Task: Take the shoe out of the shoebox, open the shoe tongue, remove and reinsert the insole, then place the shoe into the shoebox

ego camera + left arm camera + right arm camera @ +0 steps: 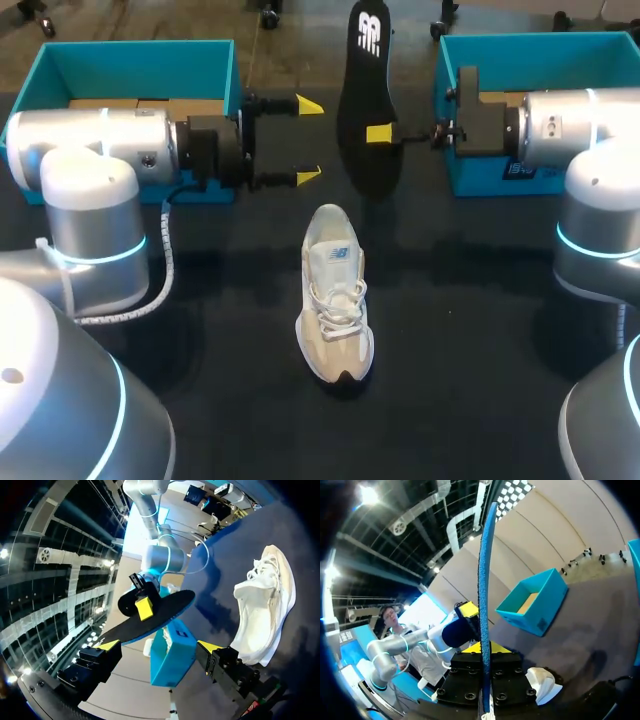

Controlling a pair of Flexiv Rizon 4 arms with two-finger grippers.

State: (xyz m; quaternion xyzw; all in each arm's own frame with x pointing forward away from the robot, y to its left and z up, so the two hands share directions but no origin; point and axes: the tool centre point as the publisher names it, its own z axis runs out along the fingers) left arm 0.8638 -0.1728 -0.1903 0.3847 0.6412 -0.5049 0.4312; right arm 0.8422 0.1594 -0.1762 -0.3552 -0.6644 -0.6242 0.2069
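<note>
two open teal shoeboxes stand along the far edge of the black desk (230, 300): the left shoebox (140, 60) at the far left corner, the right shoebox (540, 60) at the far right corner. between them, above the desk's far middle, the right gripper (382, 134) is clamped on a long black foam insole (366, 95) around its middle, one yellow tip showing against the insole's dark face. from the right wrist, the insole (484, 580) runs edge-on straight out between the two fingers of the right gripper (482, 649), which press it from both sides.

the left gripper (308, 141) reaches in from the left shoebox's side with its fingers wide apart and nothing between them; its yellow tips point at the insole, close beside it but not touching. from the left wrist, the insole (165, 611) hangs ahead of the spread left gripper (159, 645), with the right gripper (144, 607) pinching it.

one white and cream lace-up sneaker (335, 295) stands upright on its sole at the desk's middle, toe toward the near edge, nearer that edge than both grippers and apart from them. in the left wrist view the sneaker (265, 605) lies off to one side of the left gripper.
</note>
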